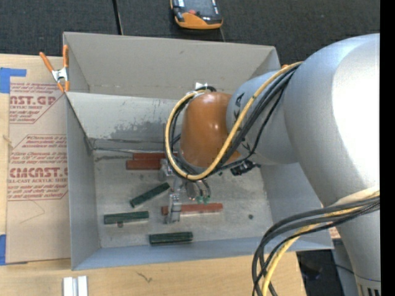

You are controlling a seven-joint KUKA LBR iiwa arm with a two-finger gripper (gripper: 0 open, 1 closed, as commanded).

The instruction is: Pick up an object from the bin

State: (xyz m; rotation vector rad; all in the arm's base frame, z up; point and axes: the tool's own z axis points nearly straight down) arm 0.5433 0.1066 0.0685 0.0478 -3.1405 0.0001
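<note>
Gripper (176, 203) at left end of flat reddish-brown bar (202, 208), mid-floor of grey metal bin (83, 165); open or closed cannot be told.

light: bright, even | glare: on white arm shell (345, 103) | shadow: soft, on bin floor (247, 199) under arm

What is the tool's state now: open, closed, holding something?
Tool: cannot be told; it is at the left end of a red-brown bar.

In the bin (80, 165), two bars are laid at the back, three bars (126, 217) front-left, a last bar (199, 208) under the pincer (177, 207).
</note>
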